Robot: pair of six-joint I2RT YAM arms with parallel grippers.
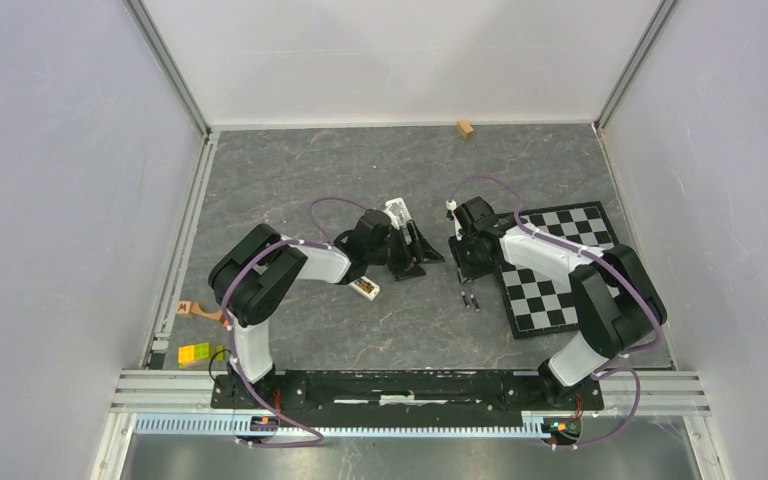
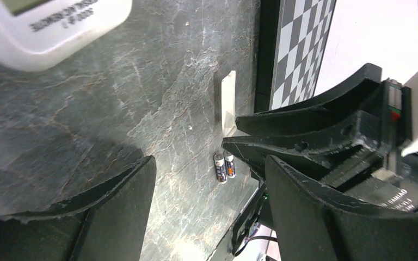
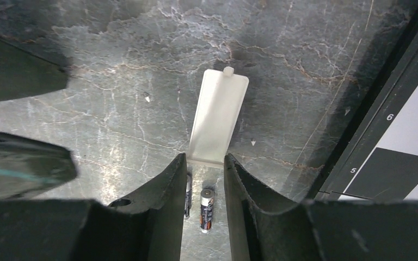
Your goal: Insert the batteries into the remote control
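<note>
grey marbled table [image 1: 360,170] inside white walls, with a chessboard [image 1: 535,300] lying at its right side. two batteries [image 2: 224,167] lie side by side on the bare stone, touching or nearly so, just beside the board's left edge. a white battery cover [image 3: 217,117] lies flat near them, so the compartment seems to be opened already and the loading itself not yet begun. the right gripper [image 3: 206,159] hangs low with its tips either side of the cover's near end, jaws narrowly apart; whether they pinch it i cannot tell. the left gripper [image 2: 210,160] is spread wide and empty. a shorter remote [image 2: 49,27] with an open battery bay sits by it. that is probably the remote control to load; a slim white shape [image 1: 397,212] beyond the left gripper may be another. next, probably: single out one battery from its neighbour and bring it to the open bay.
</note>
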